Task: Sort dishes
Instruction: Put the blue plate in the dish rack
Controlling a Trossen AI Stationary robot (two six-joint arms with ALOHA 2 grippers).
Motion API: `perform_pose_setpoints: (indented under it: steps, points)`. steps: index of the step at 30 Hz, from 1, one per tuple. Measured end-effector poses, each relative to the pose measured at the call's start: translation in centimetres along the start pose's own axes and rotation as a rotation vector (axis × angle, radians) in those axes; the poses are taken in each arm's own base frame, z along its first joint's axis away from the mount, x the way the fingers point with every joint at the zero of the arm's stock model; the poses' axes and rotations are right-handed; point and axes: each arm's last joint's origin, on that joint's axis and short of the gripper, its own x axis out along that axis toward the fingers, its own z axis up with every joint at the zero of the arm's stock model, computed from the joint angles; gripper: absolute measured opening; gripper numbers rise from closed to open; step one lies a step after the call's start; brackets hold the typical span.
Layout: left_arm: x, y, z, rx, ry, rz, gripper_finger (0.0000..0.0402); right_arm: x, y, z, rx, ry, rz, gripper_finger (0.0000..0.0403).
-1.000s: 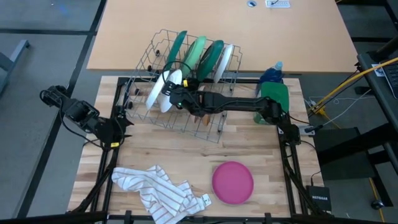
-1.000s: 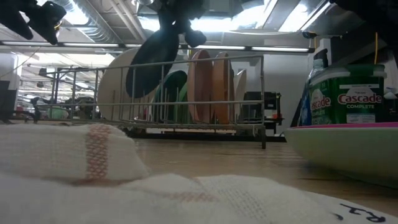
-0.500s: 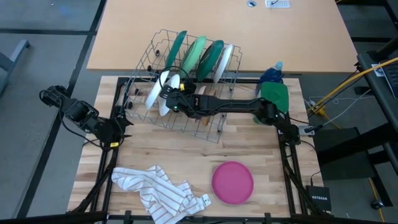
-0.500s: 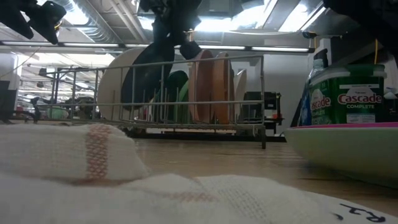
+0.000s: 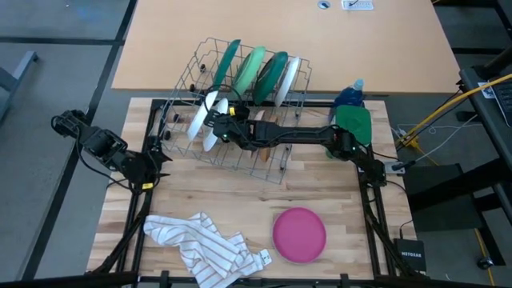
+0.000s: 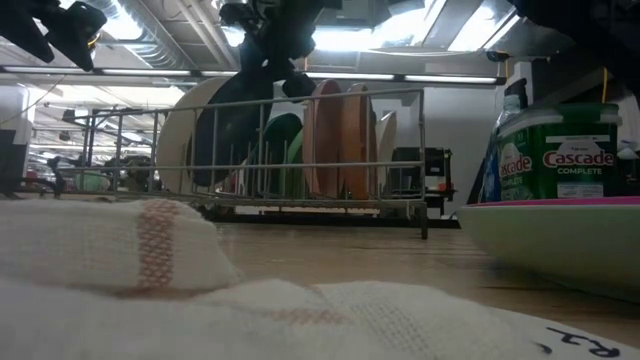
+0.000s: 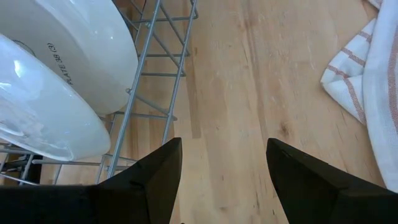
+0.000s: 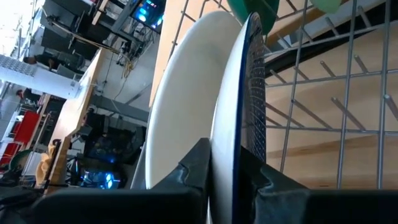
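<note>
A wire dish rack (image 5: 268, 166) stands at the table's far middle. Green plates (image 5: 254, 70) and a white one (image 5: 293, 74) stand on edge in its far row. My right gripper (image 5: 219, 128) reaches over the rack and is shut on a white plate with a blue rim (image 8: 239, 93), which stands on edge beside a big white plate (image 8: 183, 93) at the rack's left end. In the low view the held plate (image 6: 232, 130) shows dark behind the rack wires. A pink plate (image 5: 300, 234) lies flat at the near right. My left gripper (image 7: 224, 146) hovers open by the rack's left end. My right gripper pinches the plate's upper rim (image 8: 225, 146) between its two fingers (image 8: 194, 167), one on each face. It comes from the table's right, slanting down. The plate stands nearly upright inside the rack, close against the white plate; where its lower edge rests is hidden.
A white striped cloth (image 5: 204, 246) lies crumpled at the near left. A blue bottle (image 5: 350, 94) and a green-lidded container (image 5: 354, 120) stand at the far right, behind my right arm. Bare wood lies between the rack and the pink plate.
My right gripper has gone down and a little toward the table's left with the blue-rimmed plate. The plate, which hung tilted with its lower edge already in the rack, now stands nearly upright and deeper inside the rack beside the white plate.
</note>
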Motion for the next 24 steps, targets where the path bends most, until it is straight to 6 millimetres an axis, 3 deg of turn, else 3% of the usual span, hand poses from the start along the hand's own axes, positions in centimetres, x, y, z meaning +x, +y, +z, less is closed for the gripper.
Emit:
perform_pose_setpoints:
  steps: [24]
  points:
    - [0.0,0.0,0.0,0.005,0.002,0.001,0.0223,2.6,-0.5,3.2,0.050,0.159,0.001,0.0039]
